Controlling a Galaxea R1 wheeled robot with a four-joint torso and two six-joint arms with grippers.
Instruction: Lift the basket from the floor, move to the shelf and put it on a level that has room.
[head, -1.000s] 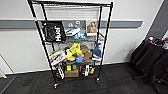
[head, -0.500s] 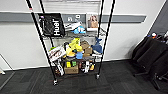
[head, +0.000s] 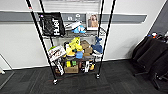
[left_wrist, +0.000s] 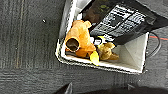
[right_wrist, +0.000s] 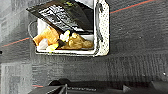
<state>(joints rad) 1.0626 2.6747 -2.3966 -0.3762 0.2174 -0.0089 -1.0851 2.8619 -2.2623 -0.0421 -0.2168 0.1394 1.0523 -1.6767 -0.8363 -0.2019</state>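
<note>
Against the white wall, in the middle of the head view, stands the tall black wire shelf (head: 75, 42) on small wheels. Its tiers are full of toys, a black bag (head: 52, 23) and a framed picture (head: 92, 21). Dark chairs (head: 152, 55) sit at the right edge.

Both wrist views look down at the cream woven basket with white cloth lining (left_wrist: 132, 53) (right_wrist: 102, 30). It sits on the dark grey carpet floor (left_wrist: 27, 45) (right_wrist: 140, 37). Inside lie orange and yellow soft toys (left_wrist: 80, 37) and a black printed packet (right_wrist: 62, 16).

I cannot tell if the left pincer or the right pincer is open or closed.
</note>
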